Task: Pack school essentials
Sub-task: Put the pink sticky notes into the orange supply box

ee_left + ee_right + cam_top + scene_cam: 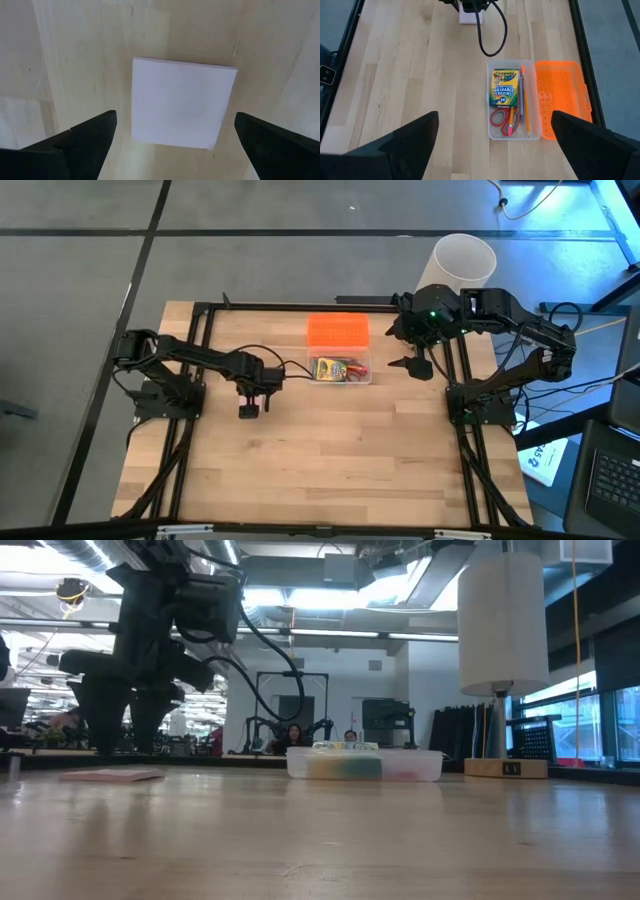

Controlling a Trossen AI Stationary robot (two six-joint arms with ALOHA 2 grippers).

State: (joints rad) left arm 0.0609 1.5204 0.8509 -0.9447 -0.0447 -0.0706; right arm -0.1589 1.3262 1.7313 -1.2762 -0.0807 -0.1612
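A pale pink square pad (182, 102) lies flat on the wooden table, left of the middle. My left gripper (175, 145) points straight down over it, open, one finger on either side and clear of it; in the high view the gripper (250, 408) hides the pad. A clear plastic box (514, 100) near the table's far middle holds a yellow-green crayon box (503, 89), red-handled scissors (502, 120) and orange pencils (522, 100). My right gripper (495, 145) hangs open, high above the table to the right of the box, and holds nothing.
The orange lid (338, 332) lies open on the box's far side. A tall white cylinder (463, 265) stands at the far right corner. A black cable (490, 35) loops from the left arm over the table. Bare wood fills the near half.
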